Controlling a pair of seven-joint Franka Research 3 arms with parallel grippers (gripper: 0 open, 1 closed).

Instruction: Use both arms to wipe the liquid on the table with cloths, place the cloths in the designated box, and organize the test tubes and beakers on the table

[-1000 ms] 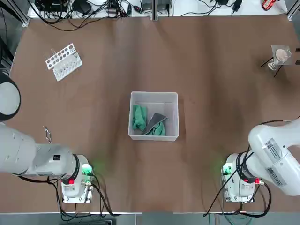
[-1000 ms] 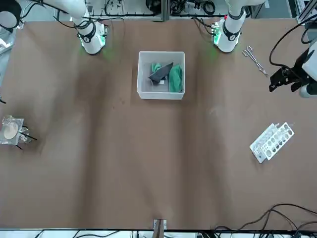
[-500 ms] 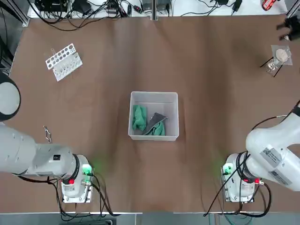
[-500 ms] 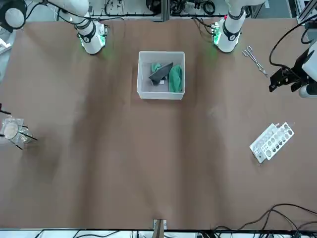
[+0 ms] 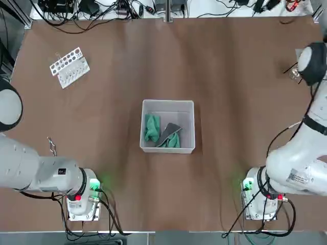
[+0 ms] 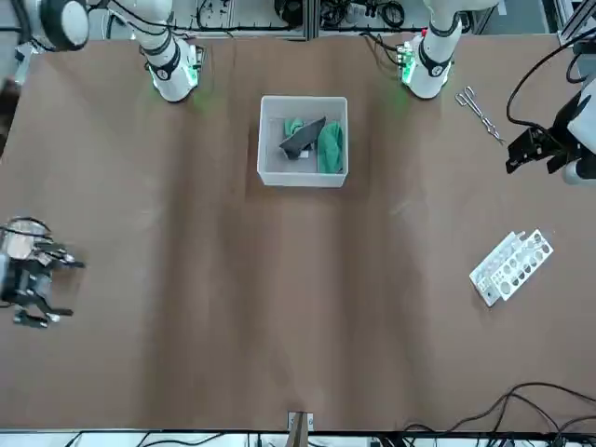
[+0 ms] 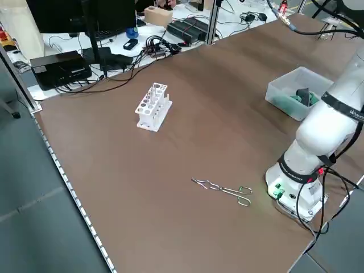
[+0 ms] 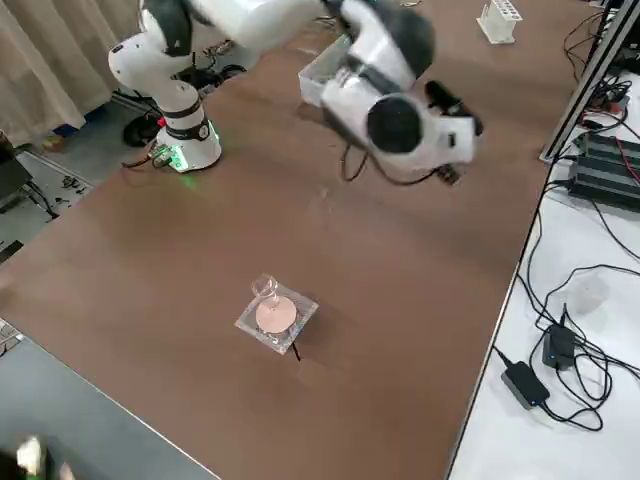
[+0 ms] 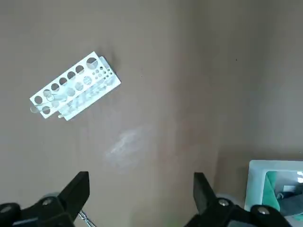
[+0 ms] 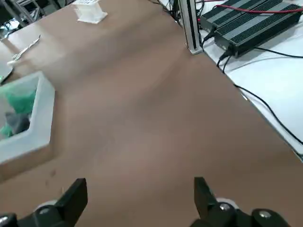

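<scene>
Keeping the left claw open and empty, I have it parked above the table's left side, probably to stay clear while the other arm works

My right claw is also open and empty, raised above the table on the robot's right; the height seems meant to let it travel without knocking glass

Between the two claws, inward from each, sits the low-walled box. Both cloths are inside: a green one and a grey-and-green one, loosely crumpled, so the wiping looks done and the rags put away

Beyond the left claw, toward the far edge, is the white holed rack. Clear test tubes show at it, though I cannot tell how they are seated; the rack would keep them from rolling. Metal clamps lie near that claw

Below the right arm is a clear beaker, beside a pale disc on a clear square; I cannot tell how far it is from the claw. I judge it next for tidying, and a hasty descent could tip it
</scene>
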